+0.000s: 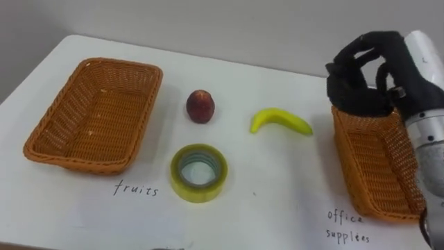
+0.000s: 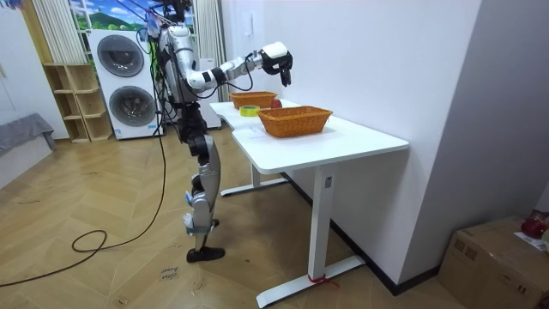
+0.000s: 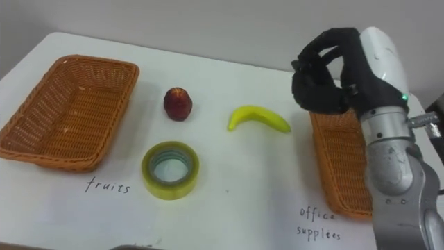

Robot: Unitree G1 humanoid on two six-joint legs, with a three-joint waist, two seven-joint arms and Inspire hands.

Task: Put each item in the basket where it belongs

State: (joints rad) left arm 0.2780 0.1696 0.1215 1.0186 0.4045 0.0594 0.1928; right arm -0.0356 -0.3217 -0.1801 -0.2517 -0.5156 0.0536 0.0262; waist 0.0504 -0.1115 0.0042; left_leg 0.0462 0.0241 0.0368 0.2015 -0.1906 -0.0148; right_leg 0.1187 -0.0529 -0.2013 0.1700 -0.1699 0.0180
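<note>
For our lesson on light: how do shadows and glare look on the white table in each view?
Left eye view: soft, faint shadows under the tape roll, banana and red fruit; no glare on the table. Right eye view: the same. Room view: even light, the tabletop bright, its underside shaded.

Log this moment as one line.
right hand: curled, empty, above office-supplies basket | banana, red fruit, tape roll: on table, unsorted | fruits basket: empty

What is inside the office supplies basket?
The office supplies basket shows only bare wicker. The right hand covers its far end, the arm its right side; those parts are hidden.
</note>
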